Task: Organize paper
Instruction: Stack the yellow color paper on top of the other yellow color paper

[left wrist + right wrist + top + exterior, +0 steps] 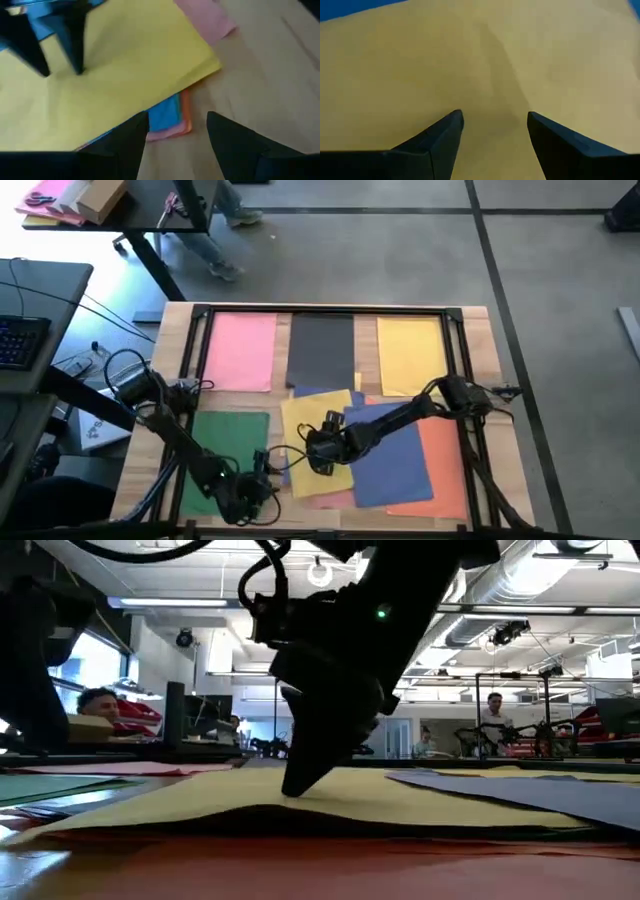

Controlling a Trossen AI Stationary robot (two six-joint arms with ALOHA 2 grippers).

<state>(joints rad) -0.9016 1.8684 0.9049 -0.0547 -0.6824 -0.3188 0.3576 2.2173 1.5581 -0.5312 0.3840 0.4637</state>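
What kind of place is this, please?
Probably a robotics lab or workshop: an open hall with ceiling ducts, desks with people behind, and a wooden table where two arms sort coloured paper.

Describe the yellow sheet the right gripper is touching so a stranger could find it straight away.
On the wooden table, look near the front edge at the messy centre pile. The tilted yellow paper sheet tops it, under the right gripper. Unlike the neat yellow sheet in the back row, it lies askew over blue, pink and orange sheets.

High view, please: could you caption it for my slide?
Right end effector presses open fingers on loose yellow sheet; left end effector waits nearby.
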